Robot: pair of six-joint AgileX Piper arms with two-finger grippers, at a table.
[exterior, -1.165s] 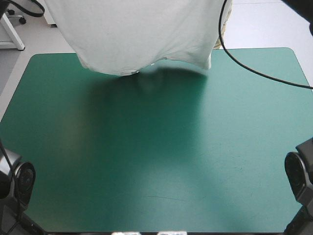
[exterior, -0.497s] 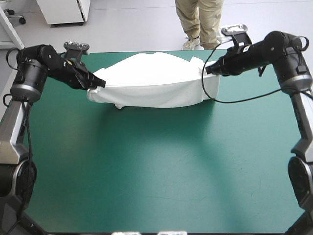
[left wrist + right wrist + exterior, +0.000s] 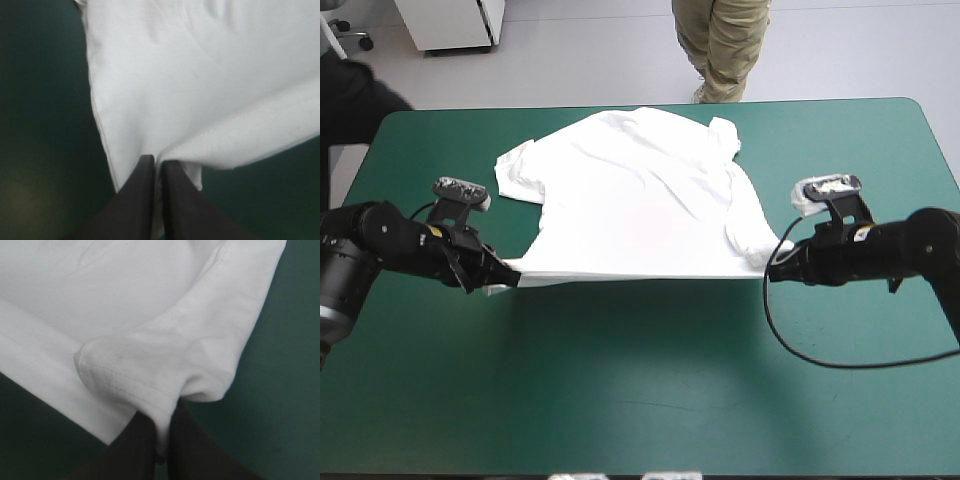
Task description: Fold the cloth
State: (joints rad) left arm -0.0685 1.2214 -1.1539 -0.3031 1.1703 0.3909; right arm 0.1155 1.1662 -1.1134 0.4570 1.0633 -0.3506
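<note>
Quick look at your table (image 3: 650, 400): the teal-green cover has rounded far corners, and the T-shirt (image 3: 630, 190) sits on its far half, roughly centred between the left and right edges. It's spread mostly flat, neck end toward the far edge. One short sleeve pokes out toward the far left and the other is bunched near the far right. The shirt's right side is rolled over on itself in a long fold.

Your left gripper (image 3: 508, 271) has its black fingers pinched all but together on the near left corner of the hem, cloth sandwiched between them. Your right gripper (image 3: 770, 272) has the near right corner the same way, with a puckered bit of stitched hem bulging just ahead of its tips. The hem runs taut and straight between the two, raised well off the cover, with a dark shadow on the green right under it.
</note>
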